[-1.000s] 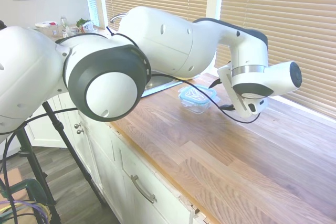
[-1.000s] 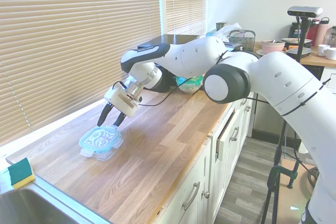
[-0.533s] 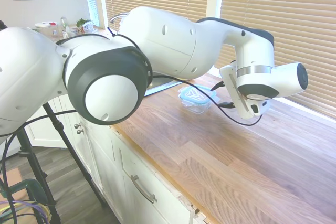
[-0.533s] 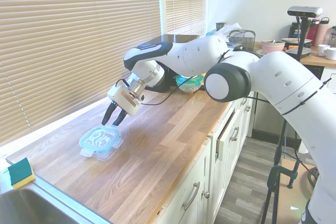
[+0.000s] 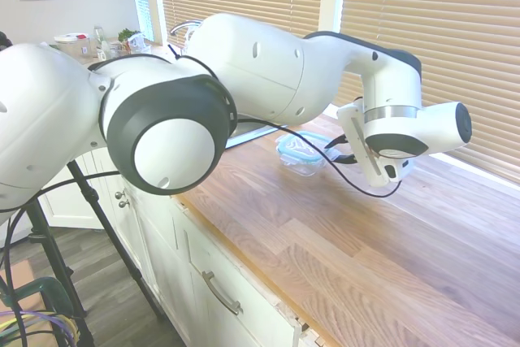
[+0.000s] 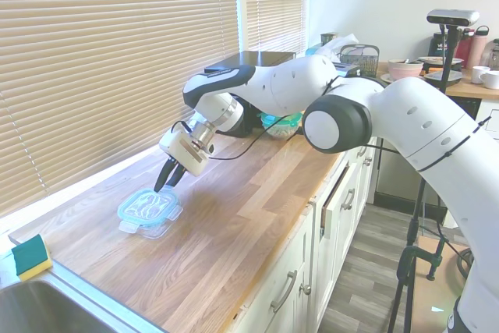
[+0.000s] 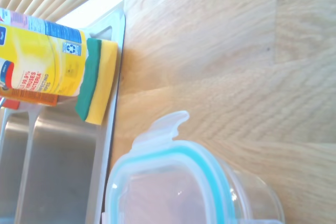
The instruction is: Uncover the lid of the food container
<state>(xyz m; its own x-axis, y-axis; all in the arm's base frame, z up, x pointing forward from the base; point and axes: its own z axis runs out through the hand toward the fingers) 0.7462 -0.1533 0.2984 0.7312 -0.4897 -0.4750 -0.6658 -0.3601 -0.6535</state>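
The food container (image 6: 150,221) is a small clear bowl on the wooden counter, with the teal-rimmed clear lid (image 6: 147,206) sitting on top of it. Both also show in front of the fingers. My gripper (image 6: 167,181) hangs just above the lid's far right edge, fingers pointing down and slightly apart, holding nothing. In the wrist view the lid (image 7: 168,182) with one snap tab fills the lower part, and the container's glass wall (image 7: 254,203) shows beside it.
A yellow-green sponge (image 6: 31,256) lies at the sink's edge (image 6: 54,306). The wrist view shows the sponge (image 7: 97,80) next to a yellow wipes canister (image 7: 37,59). Dishes and a black appliance stand far down the counter.
The gripper rose slightly, then came back down toward the lid's edge, and its fingers now look closer together. The lid and container have not moved.
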